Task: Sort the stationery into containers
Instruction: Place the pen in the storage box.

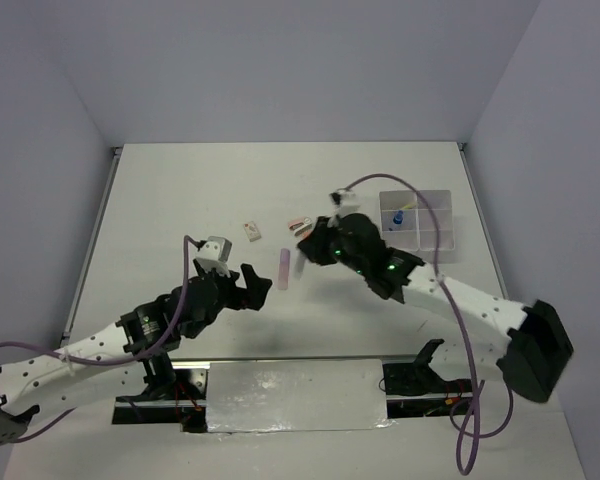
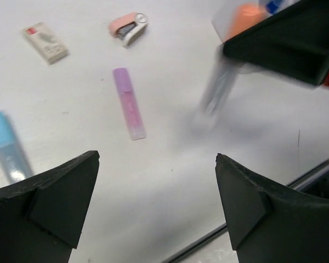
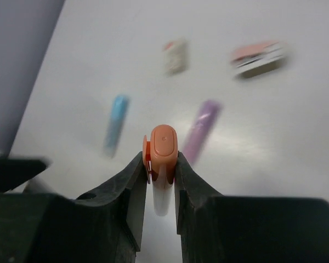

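Fingers of the right gripper (image 3: 160, 160) are being clamped on an orange marker (image 3: 163, 139) just below its cap — light, stiff, slick plastic, likely best pinched mid-barrel. It is being held over the table (image 1: 180, 200), well apart from the containers (image 1: 416, 192), which are being shown only from above. Left gripper (image 2: 157, 159) fingers are being held wide apart — empty.

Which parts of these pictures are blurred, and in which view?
Right wrist view: the orange marker in the right gripper is sharp; the purple marker and blue marker behind are blurred. Left wrist view: that gripper is smeared, the purple marker sharp. Top external view: glare on the shiny strip near the bases.
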Action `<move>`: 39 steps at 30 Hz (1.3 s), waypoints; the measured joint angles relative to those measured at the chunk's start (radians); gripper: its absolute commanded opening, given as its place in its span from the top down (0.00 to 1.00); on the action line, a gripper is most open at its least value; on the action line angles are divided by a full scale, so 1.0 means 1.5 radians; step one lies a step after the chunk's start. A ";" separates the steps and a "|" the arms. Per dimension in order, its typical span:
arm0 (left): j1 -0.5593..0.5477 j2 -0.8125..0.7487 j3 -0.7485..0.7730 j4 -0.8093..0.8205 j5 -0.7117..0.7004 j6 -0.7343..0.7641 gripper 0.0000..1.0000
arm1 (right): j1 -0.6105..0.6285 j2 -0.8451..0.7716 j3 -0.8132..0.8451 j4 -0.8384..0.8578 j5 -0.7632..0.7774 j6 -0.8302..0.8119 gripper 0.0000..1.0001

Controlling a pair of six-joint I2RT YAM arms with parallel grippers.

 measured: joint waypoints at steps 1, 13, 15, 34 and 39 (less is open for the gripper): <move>0.000 0.008 0.031 -0.044 -0.015 -0.017 0.01 | -0.040 -0.038 -0.024 0.000 0.030 -0.010 1.00; -0.021 -0.048 0.168 -0.366 -0.014 -0.080 0.01 | -0.460 -0.232 -0.144 0.134 0.384 -0.092 1.00; -0.030 -0.071 0.164 -0.378 -0.008 -0.081 0.01 | -0.508 -0.187 -0.140 0.140 0.387 -0.091 1.00; -0.057 -0.074 0.156 -0.440 -0.085 -0.141 0.01 | -0.626 -0.006 -0.127 0.167 0.295 -0.039 0.95; -0.057 -0.087 0.152 -0.520 -0.167 -0.271 0.01 | -0.626 0.034 -0.116 0.150 0.281 -0.029 0.31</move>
